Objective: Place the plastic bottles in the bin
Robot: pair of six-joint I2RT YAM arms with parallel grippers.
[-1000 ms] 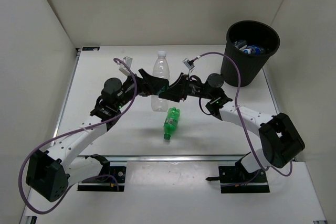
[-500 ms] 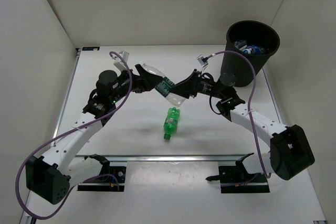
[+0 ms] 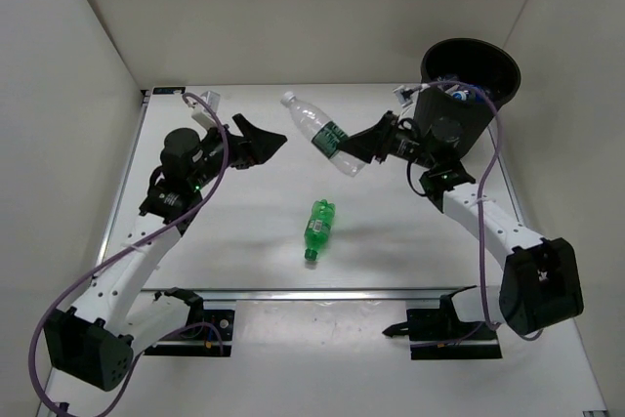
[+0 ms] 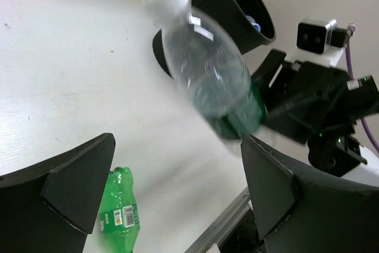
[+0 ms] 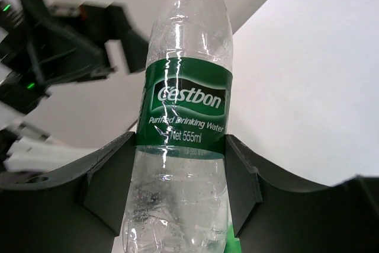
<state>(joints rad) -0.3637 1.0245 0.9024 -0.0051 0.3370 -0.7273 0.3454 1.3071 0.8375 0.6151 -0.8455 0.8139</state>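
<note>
Two black fingers (image 5: 106, 176) of the right gripper (image 3: 354, 153) clamp the clear bottle (image 3: 320, 130) at the lower edge of its dark green label. The thin, glossy, ribbed plastic shows between them. The bottle is tilted with its long axis on a diagonal: the white cap points to the far left, away from the bin (image 3: 488, 109), and the base end sits in the grip.

The left gripper (image 3: 262, 141) hangs just left of the cap with its fingers spread wide and nothing between them. In the left wrist view the bottle sits apart from both of them.

Bare white surface (image 3: 225, 231) lies below and between the two arms. On it, near the middle, the translucent green bottle (image 3: 316, 229) rests on its side, crumpled. Its narrow end points toward the near edge, and it is well apart from both grippers.

The bin, round, black and tapered, stands upright in the far right corner, close behind the right arm, and something blue shows inside its rim. White walls close off the left, far and right edges.
</note>
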